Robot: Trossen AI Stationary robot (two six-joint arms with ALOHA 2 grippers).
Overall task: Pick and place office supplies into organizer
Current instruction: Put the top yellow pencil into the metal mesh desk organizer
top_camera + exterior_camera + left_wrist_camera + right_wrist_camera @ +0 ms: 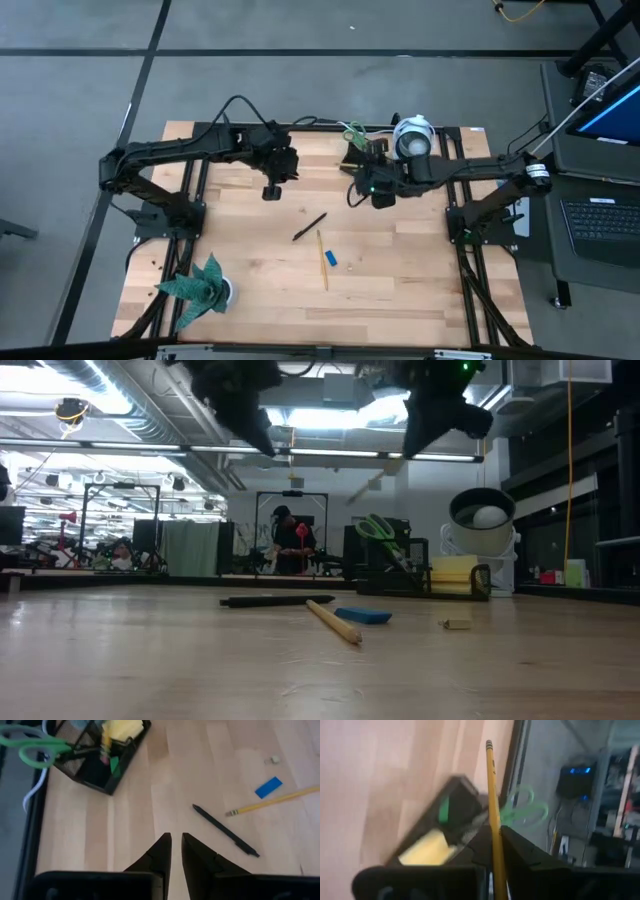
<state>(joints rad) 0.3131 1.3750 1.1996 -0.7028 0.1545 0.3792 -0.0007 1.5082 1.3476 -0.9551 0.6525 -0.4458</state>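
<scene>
- Pencil (492, 815) number one is clamped between the fingers of the right gripper (496, 842); in the right wrist view its shaft runs lengthwise out past the fingertips, eraser end farthest away.
- Organizer (362, 152) sits at the upper centre of the high view, at the worktop's (400, 270) far edge, just beside the round white device (412, 138). The right gripper (380, 188) hangs right next to it on the near side, so the right arm is by far the nearer one for the drop.
- Judging by the right wrist view, the held pencil points across the organizer (452, 805) toward the scissors (522, 810), so the coming move turns on tipping that long axis down into a compartment.
- Already in the organizer: the green-handled scissors (30, 747) and the yellow sticky-note pad (120, 729).
- Lying loose at the centre of the high view, well apart from the organizer: the black pen (309, 227), a second pencil (323, 260) and the small blue block (331, 257) just beside it.
- The left gripper (176, 847) hovers above the worktop at upper left-centre of the high view, fingers nearly closed and holding nothing; the pen (225, 830) lies slantwise just ahead of it, nearer to this arm.
</scene>
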